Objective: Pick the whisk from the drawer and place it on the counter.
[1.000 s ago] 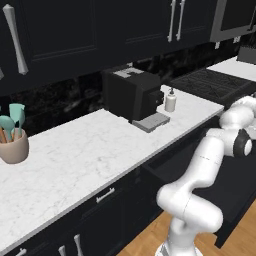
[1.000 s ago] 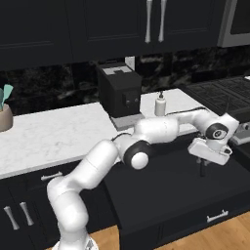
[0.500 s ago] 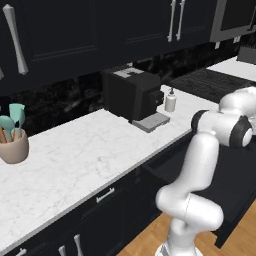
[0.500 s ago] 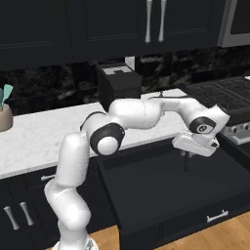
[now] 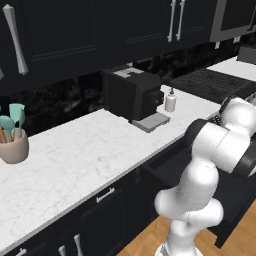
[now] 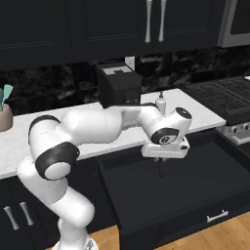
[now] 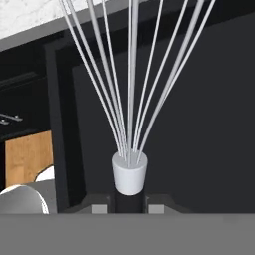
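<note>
Above open drawer (image 6: 171,193), end effector (image 7: 129,208) pinching whisk (image 7: 130,114); marble counter (image 5: 80,157) behind.

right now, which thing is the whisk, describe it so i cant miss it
Start at the wide black drawer pulled open below the white counter. Above its dark inside hangs the gripper, its jaws shut on the whisk. Nothing nearby looks like it: thin silver wires fan out from a pale collar on a black handle.

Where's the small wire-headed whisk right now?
The silver wire whisk is clamped in the gripper, hanging over the open wide black drawer, below the white marble counter's front edge.
</note>
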You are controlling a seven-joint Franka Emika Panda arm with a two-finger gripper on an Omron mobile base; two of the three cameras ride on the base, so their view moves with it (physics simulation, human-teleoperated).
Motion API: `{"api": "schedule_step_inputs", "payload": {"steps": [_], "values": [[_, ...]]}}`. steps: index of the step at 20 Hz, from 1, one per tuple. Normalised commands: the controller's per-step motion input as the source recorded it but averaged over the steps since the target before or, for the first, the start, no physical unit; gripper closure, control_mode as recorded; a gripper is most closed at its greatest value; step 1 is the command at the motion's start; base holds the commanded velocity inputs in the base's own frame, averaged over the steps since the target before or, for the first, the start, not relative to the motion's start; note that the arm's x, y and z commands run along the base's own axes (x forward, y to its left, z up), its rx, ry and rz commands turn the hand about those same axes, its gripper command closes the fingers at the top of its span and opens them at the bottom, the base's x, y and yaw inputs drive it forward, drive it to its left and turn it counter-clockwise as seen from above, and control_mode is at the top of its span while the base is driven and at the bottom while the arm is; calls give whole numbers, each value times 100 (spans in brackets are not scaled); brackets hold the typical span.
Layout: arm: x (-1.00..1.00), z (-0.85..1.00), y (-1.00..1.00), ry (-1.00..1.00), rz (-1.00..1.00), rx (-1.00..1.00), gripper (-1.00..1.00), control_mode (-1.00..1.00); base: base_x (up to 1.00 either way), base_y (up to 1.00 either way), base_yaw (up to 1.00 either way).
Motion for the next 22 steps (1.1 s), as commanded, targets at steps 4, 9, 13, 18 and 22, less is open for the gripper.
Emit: {"api": "schedule_step_inputs", "payload": {"steps": [4,9,13,18,22], "values": [[-5,46,100,4,0,-16,100,-100,0,0,0],[1,62,100,1,0,-15,100,-100,0,0,0],[19,82,100,3,0,-14,100,-100,0,0,0],[32,46,100,1,0,-15,100,-100,0,0,0],[76,-30,100,-1,-1,-6,100,-100,0,0,0]]}}
